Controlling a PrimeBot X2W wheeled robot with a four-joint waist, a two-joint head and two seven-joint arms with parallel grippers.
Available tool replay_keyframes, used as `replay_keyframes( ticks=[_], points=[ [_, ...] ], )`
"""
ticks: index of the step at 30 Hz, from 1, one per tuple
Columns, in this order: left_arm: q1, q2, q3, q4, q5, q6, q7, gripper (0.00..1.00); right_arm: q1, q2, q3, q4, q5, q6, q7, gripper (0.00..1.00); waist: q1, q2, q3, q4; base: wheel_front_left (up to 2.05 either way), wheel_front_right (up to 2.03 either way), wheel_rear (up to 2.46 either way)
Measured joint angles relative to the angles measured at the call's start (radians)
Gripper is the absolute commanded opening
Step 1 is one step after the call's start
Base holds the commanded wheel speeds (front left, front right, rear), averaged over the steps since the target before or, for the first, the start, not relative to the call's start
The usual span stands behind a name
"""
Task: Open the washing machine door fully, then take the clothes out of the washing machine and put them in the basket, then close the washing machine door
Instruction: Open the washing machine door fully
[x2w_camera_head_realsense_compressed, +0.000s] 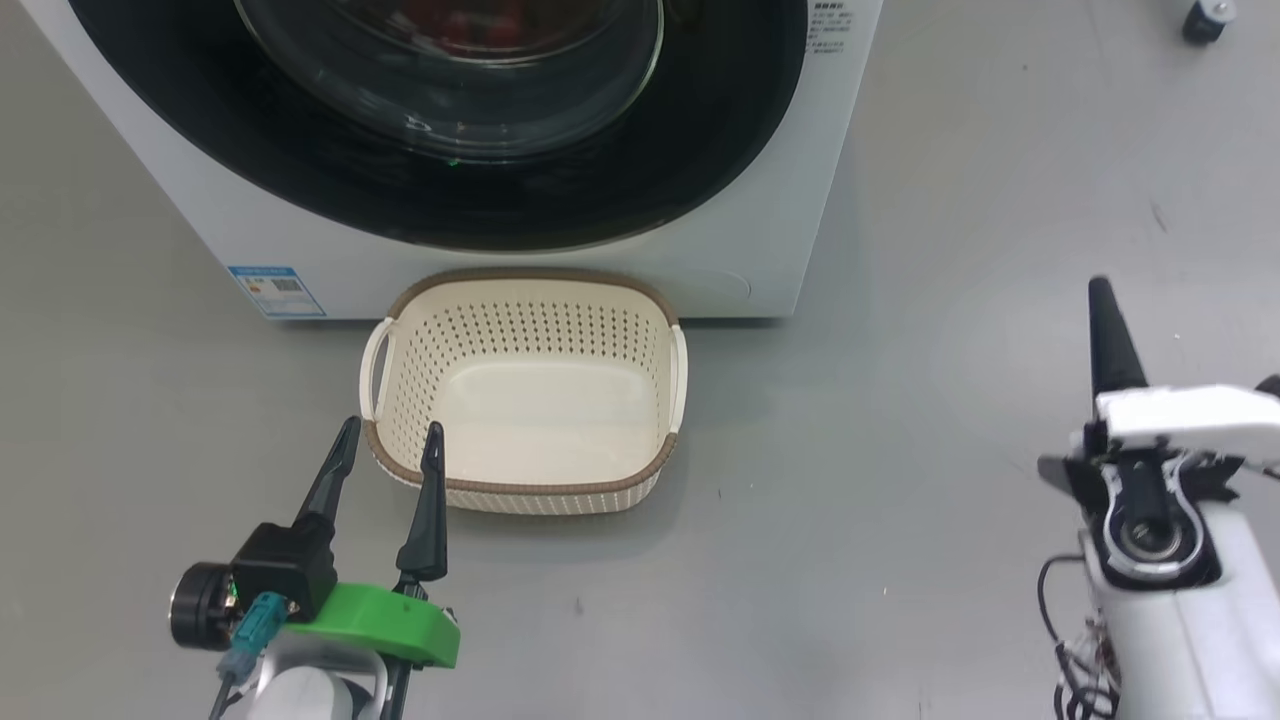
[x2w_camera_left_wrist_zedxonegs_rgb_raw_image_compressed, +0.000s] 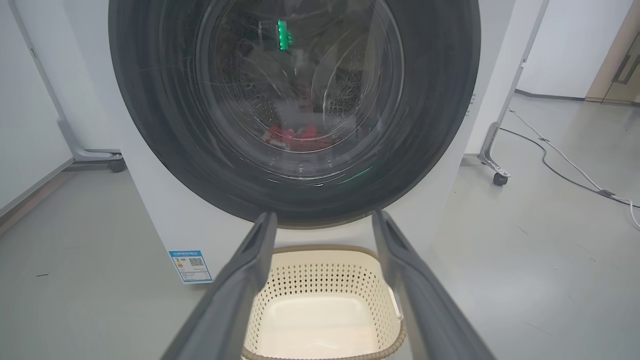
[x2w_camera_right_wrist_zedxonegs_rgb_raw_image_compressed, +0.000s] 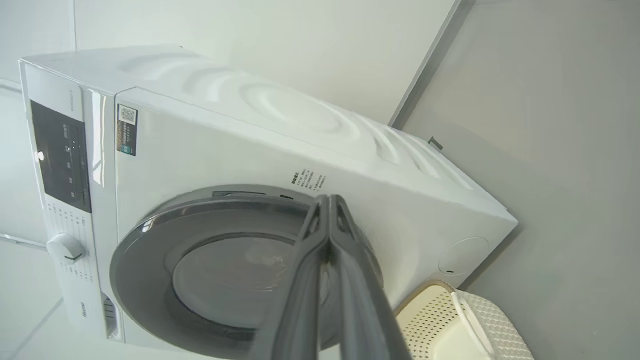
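The white washing machine (x2w_camera_head_realsense_compressed: 760, 250) fills the top of the head view, and its black-rimmed glass door (x2w_camera_head_realsense_compressed: 480, 190) sits shut against the front. Red clothes (x2w_camera_left_wrist_zedxonegs_rgb_raw_image_compressed: 295, 137) lie low in the drum behind the glass. The cream basket (x2w_camera_head_realsense_compressed: 525, 390) stands empty on the floor directly below the door. My left gripper (x2w_camera_head_realsense_compressed: 392, 432) hovers at the basket's near left corner, open, with nothing between its fingers. My right gripper (x2w_camera_head_realsense_compressed: 1100, 290) is far to the right over bare floor, shut and empty; in the right wrist view its joined tips (x2w_camera_right_wrist_zedxonegs_rgb_raw_image_compressed: 328, 199) overlap the door's rim (x2w_camera_right_wrist_zedxonegs_rgb_raw_image_compressed: 150, 235).
A blue label (x2w_camera_head_realsense_compressed: 276, 291) marks the machine's lower left front. A dark caster (x2w_camera_head_realsense_compressed: 1207, 20) sits on the floor at the far right. In the left wrist view a wheeled frame leg (x2w_camera_left_wrist_zedxonegs_rgb_raw_image_compressed: 495, 165) and a cable (x2w_camera_left_wrist_zedxonegs_rgb_raw_image_compressed: 565, 165) lie right of the machine.
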Motion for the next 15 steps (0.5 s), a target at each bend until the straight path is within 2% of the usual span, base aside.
replay_keyframes(
  ticks=[2,9,15],
  points=[
    [-0.009,-0.001,-0.002,-0.008,0.003,-0.003,0.000,1.00,-0.039,-0.001,-0.012,0.000,0.068,0.000,0.027,0.00,0.0000,0.0000,0.019,0.004,0.00,0.00,0.00],
    [-0.062,-0.005,-0.008,-0.042,0.011,-0.007,-0.003,1.00,-0.179,-0.005,-0.063,0.001,0.180,-0.002,0.108,0.00,0.0000,0.0000,0.088,0.022,0.00,0.00,0.00],
    [-0.096,-0.009,-0.016,-0.065,0.019,-0.017,-0.003,1.00,-0.295,-0.016,-0.065,0.010,0.212,-0.034,0.184,0.00,0.0000,0.0000,0.144,0.048,0.00,0.00,0.00]
  ],
)
